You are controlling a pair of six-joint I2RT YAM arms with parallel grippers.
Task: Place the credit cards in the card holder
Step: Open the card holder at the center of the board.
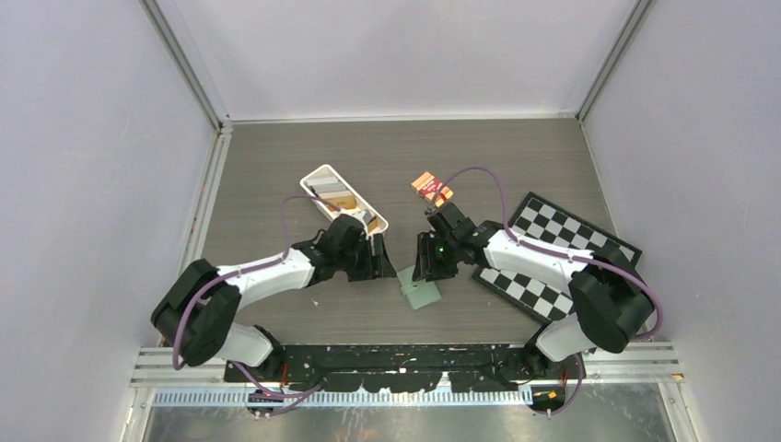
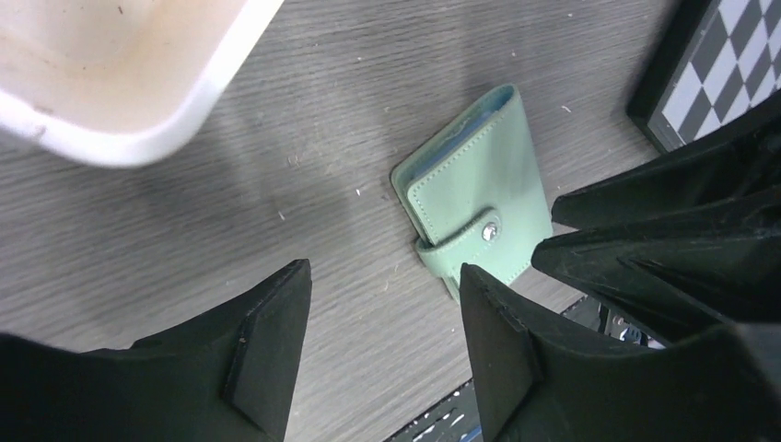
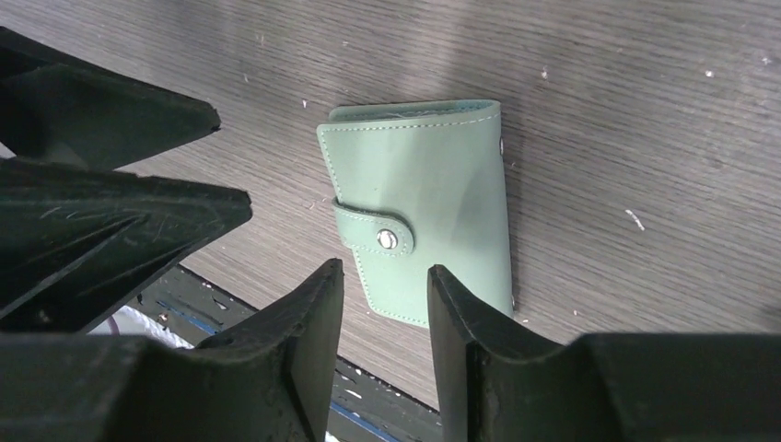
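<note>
Okay, far left, the white tray (image 1: pixel 323 168) holds what look like the credit cards (image 1: pixel 335 196). The left tool (image 2: pixel 382 276) hangs with jaws apart and empty, just beside the card holder (image 2: pixel 470 198). The holder lies folded and snapped shut on the worktop (image 1: pixel 368 152), between both arms. The right tool (image 3: pixel 384 272) hovers by the clasp tab (image 3: pixel 373 230), jaws narrowly apart and empty. We judge that unsnapping comes first. We'd pin the body with one tool and lift the tab along its strap, so the holder doesn't skid.
</note>
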